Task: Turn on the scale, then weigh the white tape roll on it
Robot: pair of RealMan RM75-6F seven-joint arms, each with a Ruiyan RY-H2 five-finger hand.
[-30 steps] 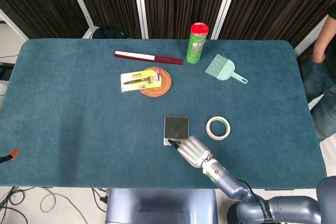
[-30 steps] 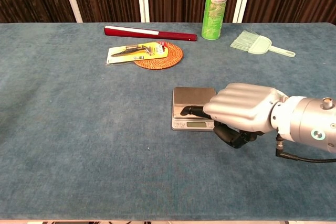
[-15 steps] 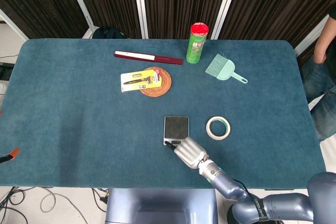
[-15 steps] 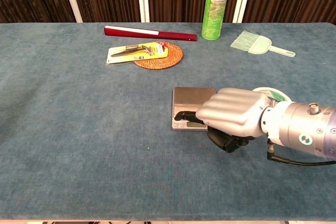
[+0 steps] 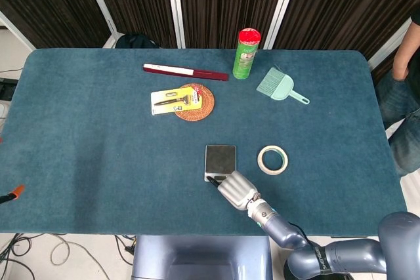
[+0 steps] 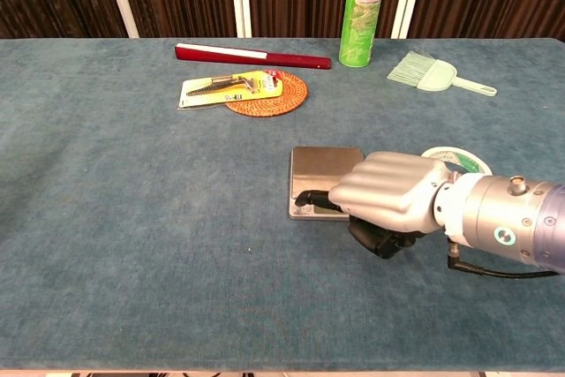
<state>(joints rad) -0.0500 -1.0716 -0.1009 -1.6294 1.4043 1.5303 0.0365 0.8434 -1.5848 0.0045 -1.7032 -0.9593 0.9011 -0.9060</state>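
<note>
The small silver scale (image 5: 220,158) (image 6: 325,168) lies flat near the table's front, a little right of centre. The white tape roll (image 5: 272,159) (image 6: 457,158) lies flat on the cloth just right of it, off the scale. My right hand (image 5: 235,189) (image 6: 388,196) hovers over the scale's near edge, most fingers curled under, holding nothing. One dark fingertip (image 6: 305,198) points out and touches the front left of the scale's control strip. The hand hides part of the display. My left hand just shows at the head view's left edge.
A green can (image 5: 246,54), a pale green brush (image 5: 279,85) and a red and white bar (image 5: 186,71) stand at the back. A yellow packaged tool (image 5: 172,100) lies on a woven coaster (image 5: 200,106). A person (image 5: 408,63) stands at the right edge.
My right hand has slid left and nearer along the scale's front. Its fingertip moved from the plate's edge to the front left of the control strip. The tape roll has not moved.
</note>
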